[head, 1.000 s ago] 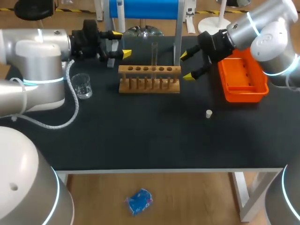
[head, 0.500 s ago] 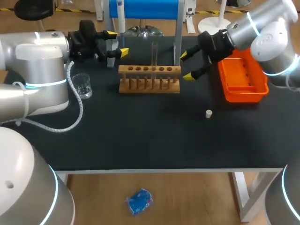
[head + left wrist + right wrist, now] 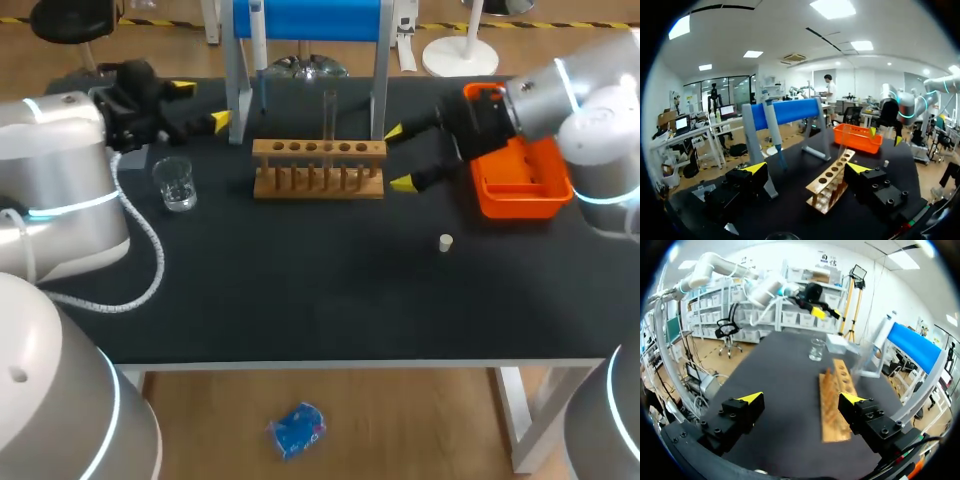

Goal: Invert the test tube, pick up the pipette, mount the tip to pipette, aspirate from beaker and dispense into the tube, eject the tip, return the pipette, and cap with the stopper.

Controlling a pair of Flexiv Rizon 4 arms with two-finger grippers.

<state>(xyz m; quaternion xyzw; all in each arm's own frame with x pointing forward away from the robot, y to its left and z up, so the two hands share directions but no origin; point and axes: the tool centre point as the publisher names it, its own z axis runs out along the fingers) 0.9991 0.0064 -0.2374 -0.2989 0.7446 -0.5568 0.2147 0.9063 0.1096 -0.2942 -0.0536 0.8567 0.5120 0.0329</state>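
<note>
— Toward the back of the table (image 3: 300, 300), upright in a hole of the wooden rack (image 3: 318, 170): the test tube (image 3: 330, 112), rising well above the top board. Mouth up or mouth down: impossible to tell.

— And how to handle it?

— Probably thin clear glass: light, stiff, smooth. Easy to crack under a hard pinch, apt to slide under a weak one. Best taken, at a guess, across the round wall on the bare length above the rack, not at the very end. Then lifted straight up, clear of the hole, before any turning over.

— Nearest gripper?

— Right gripper (image 3: 398, 156), just beside the rack's right end, fingers spread wide, nothing between them. Not touching rack or tube.

— The other one?

— Left gripper (image 3: 200, 105), likewise spread and empty, off beyond the rack's left end, behind the beaker (image 3: 175, 183) and near the pipette (image 3: 257, 40), hung tip-down on the blue stand (image 3: 305, 18).

— Any thoughts on the pipette?

— Likely rigid plastic, light, not fragile. Probably best gripped round the body below the head, then raised off its hanger, not dragged sideways.

— And the stopper?

— Stopper (image 3: 446, 242) alone on the bare table, in front of the orange tray (image 3: 520, 195), well apart from the rack. Small, likely light, perhaps prone to roll or tip. Worth a low, centred pinch.
</note>
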